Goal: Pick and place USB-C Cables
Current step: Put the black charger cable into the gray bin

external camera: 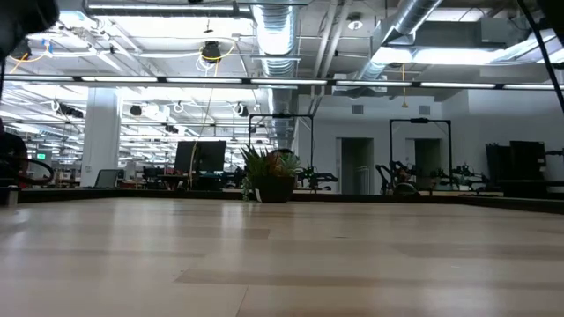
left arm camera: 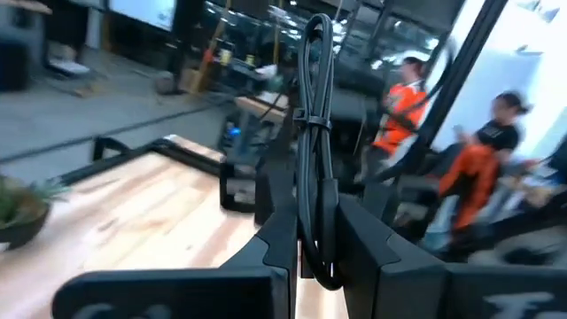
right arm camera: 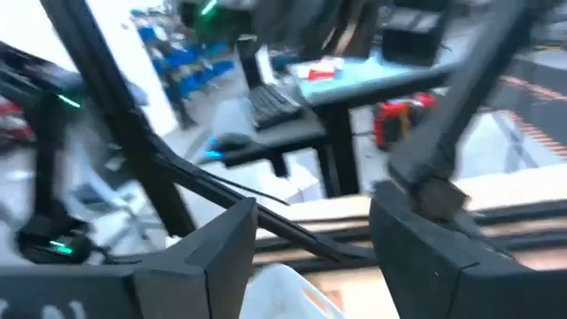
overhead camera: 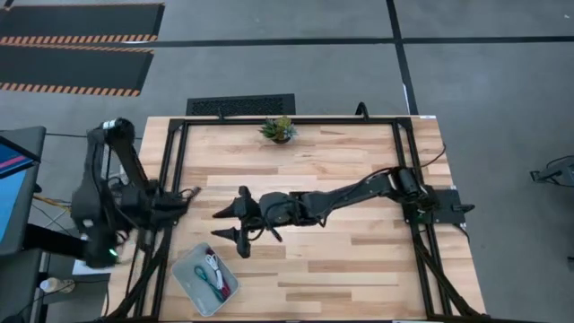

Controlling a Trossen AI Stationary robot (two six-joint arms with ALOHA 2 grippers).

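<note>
Left gripper [left arm camera: 310,244]: clamped on a black cable [left arm camera: 314,133], a bundled loop cinched by a tie, standing straight up between the fingers. In the high view this gripper [overhead camera: 184,195] sits at the left-centre of the frame, at the table's left edge.

Why held so: gripping the loop near its lower end keeps the coil together and hanging clear. My reading is that this is a carry toward the tray.

Right gripper [overhead camera: 231,224]: jaws part open, nothing between them. Left of centre in the high view, just above and right of the tray. In its wrist view the fingers [right arm camera: 208,244] frame empty space, with a pale corner of the tray at bottom centre.

Why open there: probably just free of a drop, or waiting. I cannot say which.

Tray [overhead camera: 185,269]: grey, lower left of the high view, near the table's front-left corner.

Cables in tray: teal cable [overhead camera: 221,285] and white-pink cable [overhead camera: 211,262] visible. A reddish strand may lie beside them, too small to confirm.

Plant [overhead camera: 279,129]: top centre, at the table's far edge, well apart from the work.

Hidden or unclear:
- Low view shows bare wood, the plant and part of an arm at the left edge; no tray or cable.
- Black cable cannot be made out in the high view.
- Connector ends not discernible.
- Two people stand blurred in the room, upper right of the left wrist view.
</note>
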